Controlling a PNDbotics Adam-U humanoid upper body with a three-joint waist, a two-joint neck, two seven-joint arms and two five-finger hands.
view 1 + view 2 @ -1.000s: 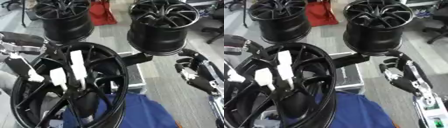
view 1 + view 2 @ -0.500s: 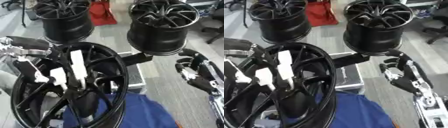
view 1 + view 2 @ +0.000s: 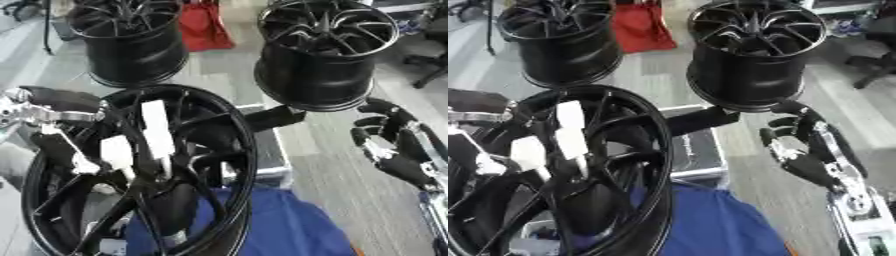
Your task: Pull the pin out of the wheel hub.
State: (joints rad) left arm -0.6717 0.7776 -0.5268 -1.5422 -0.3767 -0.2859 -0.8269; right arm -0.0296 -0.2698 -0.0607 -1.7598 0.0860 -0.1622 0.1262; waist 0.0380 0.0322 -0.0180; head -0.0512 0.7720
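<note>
A large black wheel hub [image 3: 140, 170] lies flat in the lower left of the view, its open spoked face turned toward the camera. It rests over a dark case [image 3: 697, 150] on the floor, with blue cloth [image 3: 280, 225] bunched beneath its lower right edge. Two white, blocky pieces stand up among the spokes; the taller one [image 3: 157, 132] stands near the hub's middle and may be the pin, though which piece is the pin cannot be told for sure.

The left hand [image 3: 66, 107] reaches in from the left edge over the hub's upper left rim, its fingertips by the left white piece; whether they touch it cannot be seen. The right hand [image 3: 389, 145] hangs well apart on the right, fingers partly curled, holding nothing.

Two more black wheels, one far left [image 3: 131, 42] and one far right [image 3: 328, 55], sit raised off the floor behind, with a red object [image 3: 203, 27] between them.

The hub looks heavy and rigid, likely to shift if tugged, so bracing the rim seems wise. The pin appears light and stiff; pinching its exposed upper end and drawing straight outward seems best.
</note>
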